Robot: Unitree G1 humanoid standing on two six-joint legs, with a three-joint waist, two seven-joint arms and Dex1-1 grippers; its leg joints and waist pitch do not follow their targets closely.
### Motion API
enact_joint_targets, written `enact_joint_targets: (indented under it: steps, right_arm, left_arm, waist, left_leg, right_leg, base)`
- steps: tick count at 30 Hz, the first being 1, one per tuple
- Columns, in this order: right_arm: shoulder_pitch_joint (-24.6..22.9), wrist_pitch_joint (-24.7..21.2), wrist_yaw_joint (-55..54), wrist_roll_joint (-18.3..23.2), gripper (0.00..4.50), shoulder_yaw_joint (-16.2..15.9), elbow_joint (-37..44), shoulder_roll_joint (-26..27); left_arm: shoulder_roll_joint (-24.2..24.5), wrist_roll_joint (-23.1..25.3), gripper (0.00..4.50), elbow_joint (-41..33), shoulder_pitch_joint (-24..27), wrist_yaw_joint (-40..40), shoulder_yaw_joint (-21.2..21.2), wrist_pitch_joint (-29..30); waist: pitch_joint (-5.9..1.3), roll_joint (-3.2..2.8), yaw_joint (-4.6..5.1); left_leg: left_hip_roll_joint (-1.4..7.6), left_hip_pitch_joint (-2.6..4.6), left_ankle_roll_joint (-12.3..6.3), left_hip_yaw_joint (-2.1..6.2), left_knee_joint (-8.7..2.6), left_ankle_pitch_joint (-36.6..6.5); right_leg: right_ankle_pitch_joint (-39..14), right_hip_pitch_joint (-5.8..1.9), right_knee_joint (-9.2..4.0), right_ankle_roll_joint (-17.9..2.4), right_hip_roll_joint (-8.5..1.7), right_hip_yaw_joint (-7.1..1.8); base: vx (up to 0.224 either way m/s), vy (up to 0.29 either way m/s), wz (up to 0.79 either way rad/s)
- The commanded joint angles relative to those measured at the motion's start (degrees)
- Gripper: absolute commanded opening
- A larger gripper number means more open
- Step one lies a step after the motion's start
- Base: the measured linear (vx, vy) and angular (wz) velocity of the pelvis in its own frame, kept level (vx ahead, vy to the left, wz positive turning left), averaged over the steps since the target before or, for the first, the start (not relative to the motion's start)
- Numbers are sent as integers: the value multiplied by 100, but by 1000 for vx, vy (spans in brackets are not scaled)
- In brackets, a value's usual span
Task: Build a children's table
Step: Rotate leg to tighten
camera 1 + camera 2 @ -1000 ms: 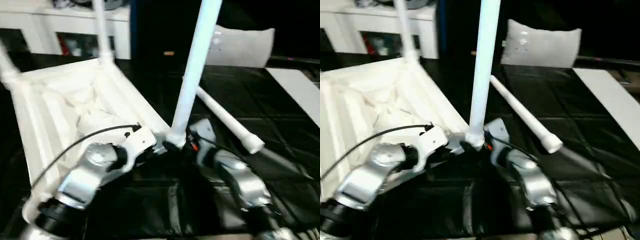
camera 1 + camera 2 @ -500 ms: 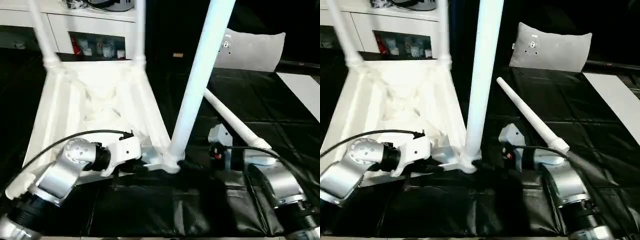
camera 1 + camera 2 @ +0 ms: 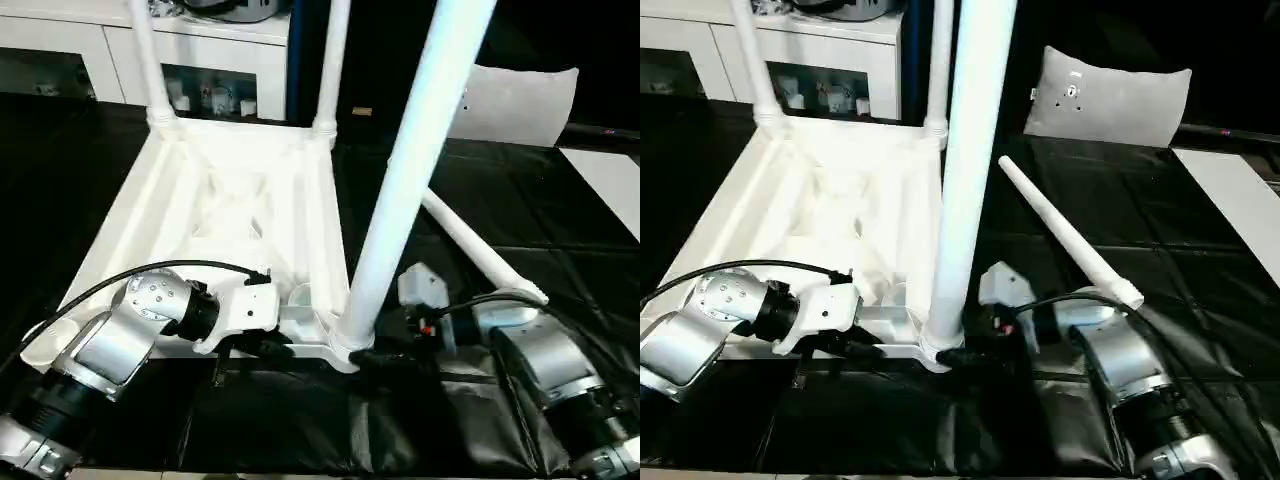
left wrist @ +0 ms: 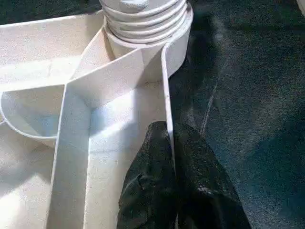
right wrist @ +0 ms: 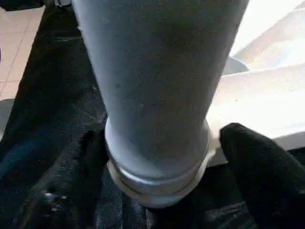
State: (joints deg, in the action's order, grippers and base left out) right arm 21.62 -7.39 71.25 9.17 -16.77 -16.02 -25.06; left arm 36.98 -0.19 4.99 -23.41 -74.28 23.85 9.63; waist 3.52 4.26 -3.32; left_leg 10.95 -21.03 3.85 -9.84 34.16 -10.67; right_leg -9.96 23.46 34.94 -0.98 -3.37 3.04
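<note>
Left gripper: pinched shut on the table top's rim.
Right gripper: fingers spread around the upright leg.

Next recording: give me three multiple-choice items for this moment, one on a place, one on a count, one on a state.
1. Where does the loose leg lie?
A. on the dark cover right of the top
B. inside the top
C. on the cushion

2. How many legs stand in sockets of the table top?
A. one
B. three
C. four

3. How is the left gripper?
A. wide open
B. shut on the top's rim
C. holding a leg

Answers: 1 A, it rests beside the top; 2 B, two far, one near; 3 B, fingers pinch the wall.
</note>
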Motion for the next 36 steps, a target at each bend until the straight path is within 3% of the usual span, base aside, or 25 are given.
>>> enact_joint_targets:
  steps: [1,11,15,19,21,23,25,26,27,28,29,30,35,36]
  right_arm:
    - [111,68,-43,-10,356,35,-51,21]
    - [114,140,28,64,282,22,-49,58]
    - [45,102,72,107,274,41,18,65]
    - [-161,-230,-56,250,272,87,191,174]
    - [-318,-638,-598,285,272,161,292,462]
    - [-386,-751,-1052,180,272,178,277,700]
    - [-412,-763,-1802,-45,272,213,167,1111]
    - [-398,-833,-2141,-105,272,248,114,1313]
    - [-373,-931,-2436,-128,272,298,70,1499]
    - [-344,-1026,-2700,-124,272,357,34,1677]
    - [-299,-1097,-2967,-116,272,417,-18,1870]
    - [-248,-1151,-3263,-119,272,489,-77,2072]
    - [-77,-1292,-4159,-247,272,690,-241,2610]
    - [-73,-1261,-4224,-297,328,708,-240,2660]
  left_arm:
    - [-83,53,0,-55,-113,-256,298,-208]
    - [-48,73,0,-37,-79,-281,290,-281]
    - [-56,54,0,-33,-50,-265,287,-275]
    - [-167,96,0,-125,24,54,224,133]
    - [-473,43,0,-307,90,593,59,816]
    - [-698,43,0,-462,136,967,-33,1256]
    - [-1060,60,0,-655,188,1488,-147,1792]
    - [-1232,89,0,-728,200,1723,-193,2014]
    - [-1383,119,0,-782,206,1914,-227,2186]
    - [-1524,150,0,-826,206,2079,-250,2342]
    - [-1715,182,0,-841,195,2293,-293,2515]
    - [-1914,235,0,-834,175,2514,-328,2653]
    - [-2461,369,0,-807,66,3149,-398,2941]
    - [-2486,405,0,-842,46,3192,-373,2996]
  waist:
    - [-306,-60,45]
    - [-307,-52,38]
    - [-319,-53,39]
    - [-317,-58,37]
    - [-301,-50,32]
    - [-258,-37,71]
    - [-242,-47,111]
    - [-233,-42,199]
    - [-234,-25,244]
    - [-249,-55,295]
    - [-260,-54,381]
    - [-272,-92,427]
    - [-292,-74,513]
    - [-294,-83,515]
  left_leg:
    - [250,82,-16,53,-449,-1437]
    - [249,84,-25,49,-447,-1394]
    - [250,84,-35,48,-443,-1351]
    - [257,90,-18,44,-446,-1343]
    - [262,100,16,49,-459,-1435]
    - [238,113,111,76,-473,-1841]
    - [234,133,212,93,-470,-2034]
    - [190,157,279,138,-440,-2281]
    - [179,118,284,161,-448,-2292]
    - [171,94,301,187,-450,-2311]
    - [177,112,290,206,-441,-2433]
    - [188,112,264,235,-457,-2512]
    - [196,87,203,235,-488,-2474]
    - [194,96,176,224,-485,-2470]
  right_leg:
    - [-1853,-235,-438,-1003,-423,-289]
    - [-1839,-238,-434,-992,-422,-289]
    - [-1757,-244,-422,-1019,-420,-285]
    - [-1736,-246,-419,-1031,-418,-291]
    - [-1870,-236,-435,-1029,-415,-283]
    - [-2656,-215,-517,-851,-430,-260]
    - [-3101,-190,-547,-715,-448,-255]
    - [-3832,-156,-658,-440,-467,-203]
    - [-3974,-189,-671,-351,-473,-181]
    - [-4088,-201,-698,-247,-473,-152]
    - [-4018,-186,-718,-264,-467,-114]
    - [-3831,-212,-729,-315,-467,-81]
    - [-3166,-222,-702,-522,-447,-92]
    - [-3069,-220,-706,-547,-447,-101]
  base:
    - [0,0,0]
    - [0,0,0]
    - [0,0,0]
    - [0,0,0]
    - [0,0,0]
    - [0,0,0]
    - [0,0,0]
    - [0,0,0]
    - [0,0,0]
    - [0,0,0]
    - [0,0,0]
    - [0,0,0]
    - [0,0,0]
    - [0,0,0]
